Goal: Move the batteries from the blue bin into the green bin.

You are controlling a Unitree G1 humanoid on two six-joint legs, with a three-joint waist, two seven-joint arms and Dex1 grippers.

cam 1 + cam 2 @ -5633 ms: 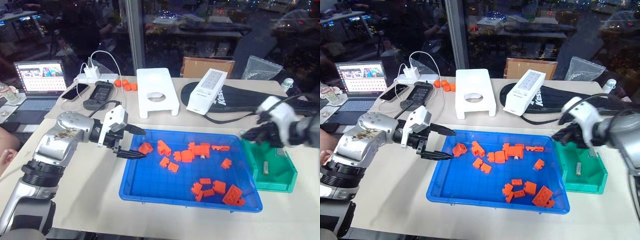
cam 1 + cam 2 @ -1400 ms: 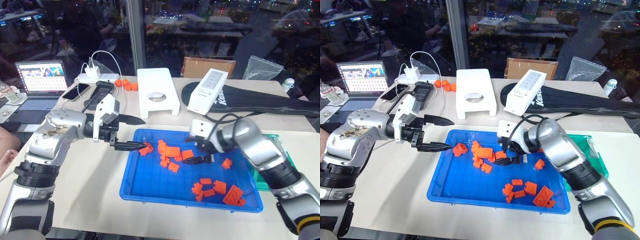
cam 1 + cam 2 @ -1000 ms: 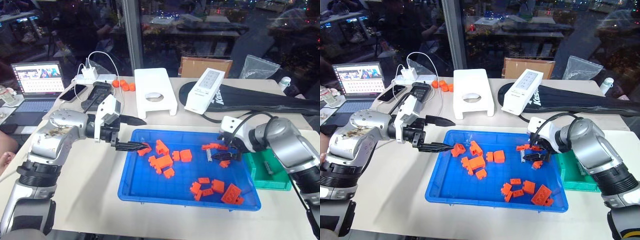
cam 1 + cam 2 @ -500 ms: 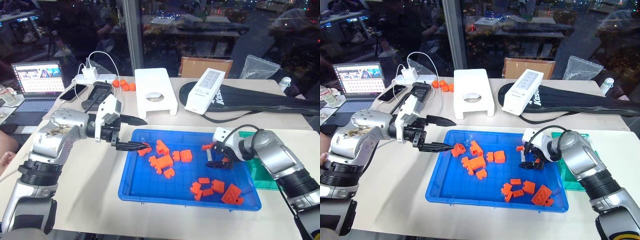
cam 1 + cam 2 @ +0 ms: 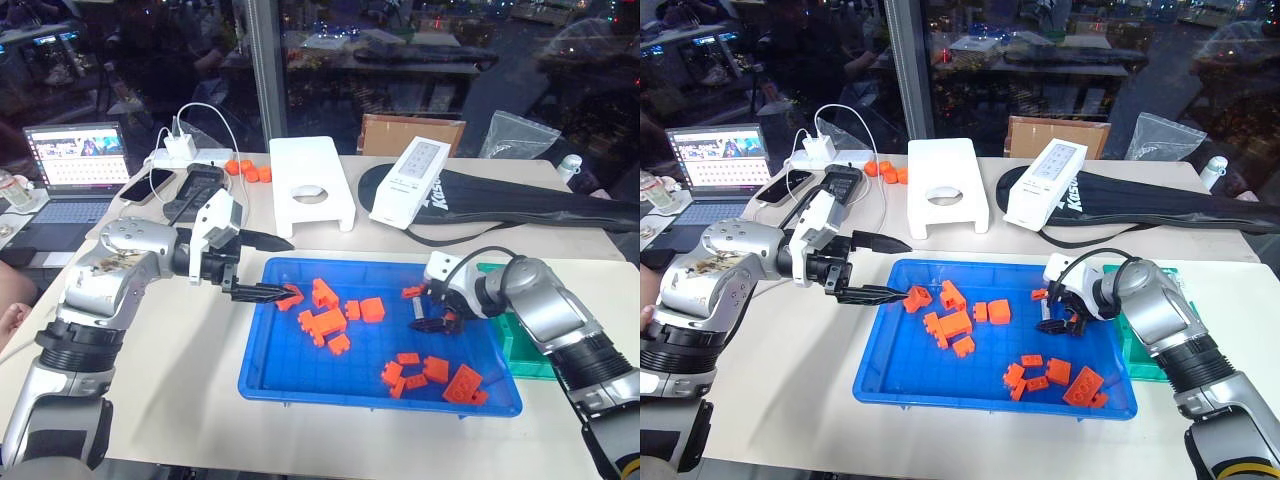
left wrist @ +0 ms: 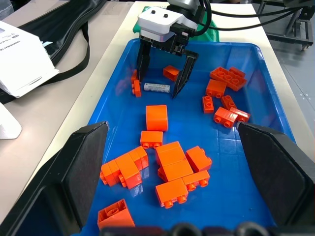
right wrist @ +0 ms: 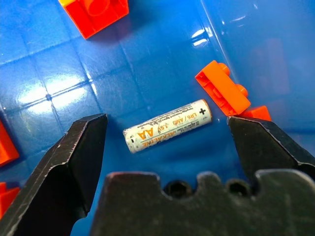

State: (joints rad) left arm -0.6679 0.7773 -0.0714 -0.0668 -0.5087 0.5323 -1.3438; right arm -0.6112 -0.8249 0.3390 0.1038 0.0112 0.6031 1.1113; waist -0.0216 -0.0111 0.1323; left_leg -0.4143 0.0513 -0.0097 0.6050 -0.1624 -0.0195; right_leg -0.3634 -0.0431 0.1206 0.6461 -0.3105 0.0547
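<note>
A silver AA battery (image 7: 167, 126) lies flat on the floor of the blue bin (image 5: 300, 385), near its right end, among orange bricks (image 5: 325, 322). My right gripper (image 6: 157, 91) points down over it. The gripper is open, with one finger on each side of the battery (image 6: 156, 88) and gaps between fingers and battery. My left gripper (image 5: 273, 266) hangs open over the bin's back left corner, beside an orange brick (image 5: 291, 296). The green bin (image 5: 526, 350) stands just right of the blue one, partly hidden behind my right arm.
Behind the bins stand a white stand (image 5: 313, 185), a white box (image 5: 412, 182) and a black bag (image 5: 520, 200). A laptop (image 5: 80, 160), phones, a charger with cables and orange caps (image 5: 250, 171) lie at the back left. More bricks (image 5: 440, 378) lie by the front right corner.
My right gripper left the green bin, swept through the bricks in the blue bin and has now sunk a little around the battery. The left arm has risen slightly.
</note>
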